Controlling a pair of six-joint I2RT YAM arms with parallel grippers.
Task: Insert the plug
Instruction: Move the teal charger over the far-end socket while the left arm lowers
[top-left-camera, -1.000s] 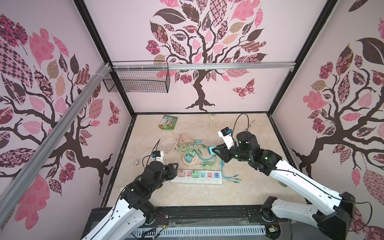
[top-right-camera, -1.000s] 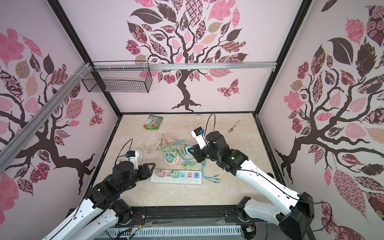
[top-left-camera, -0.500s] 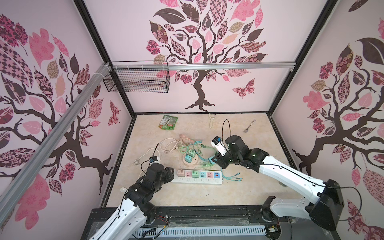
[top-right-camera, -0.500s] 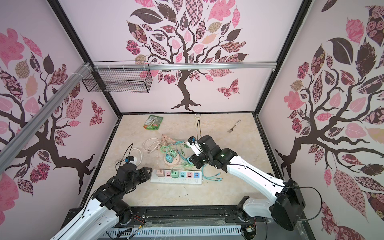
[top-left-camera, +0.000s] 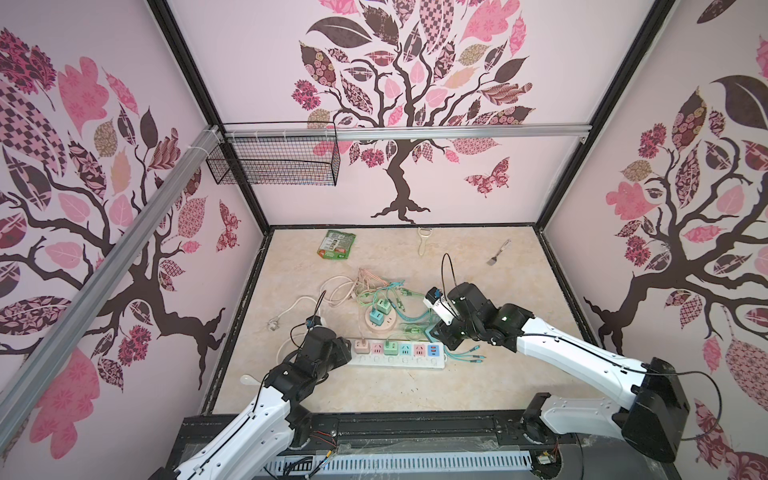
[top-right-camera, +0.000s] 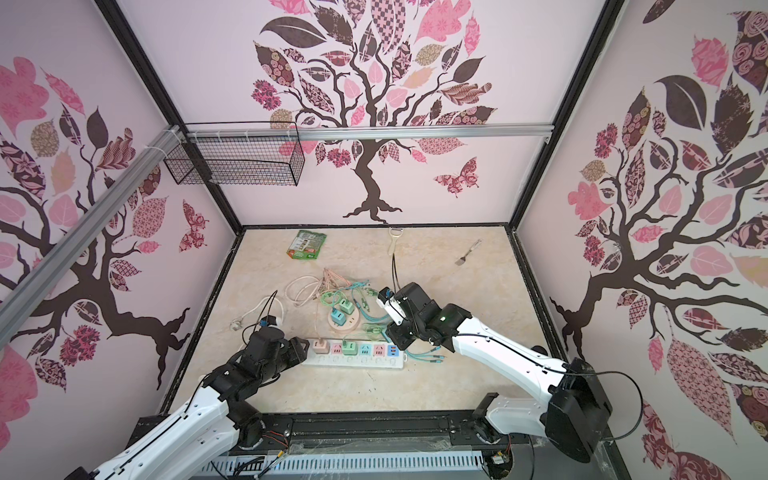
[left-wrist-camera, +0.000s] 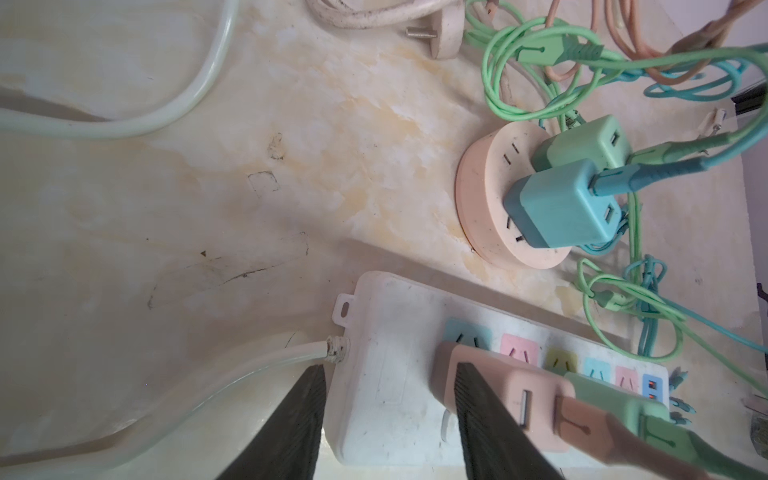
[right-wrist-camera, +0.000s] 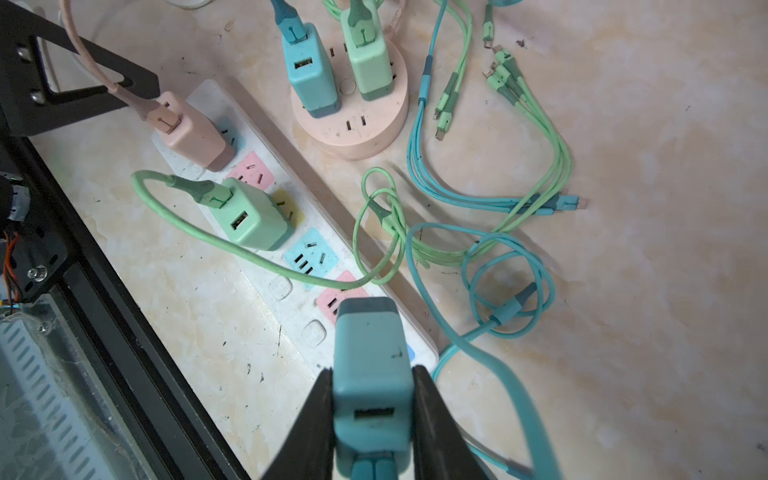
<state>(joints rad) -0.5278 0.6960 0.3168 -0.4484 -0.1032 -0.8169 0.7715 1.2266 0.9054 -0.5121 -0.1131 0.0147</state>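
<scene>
Marble tabletop (top-left-camera: 374, 395): right fingers (right-wrist-camera: 307, 432) clamp teal plug (right-wrist-camera: 370, 357), lowered over power strip (right-wrist-camera: 266, 276); left fingers (left-wrist-camera: 291, 424) half-open beside it.

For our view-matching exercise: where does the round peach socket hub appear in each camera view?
In a top view: round peach socket hub mid-table, behind the white power strip.
In a top view: hub likewise.
Left wrist: hub beyond the strip's corded end.
Right wrist: hub beside the strip.
Shared landmark: the strip.
</scene>
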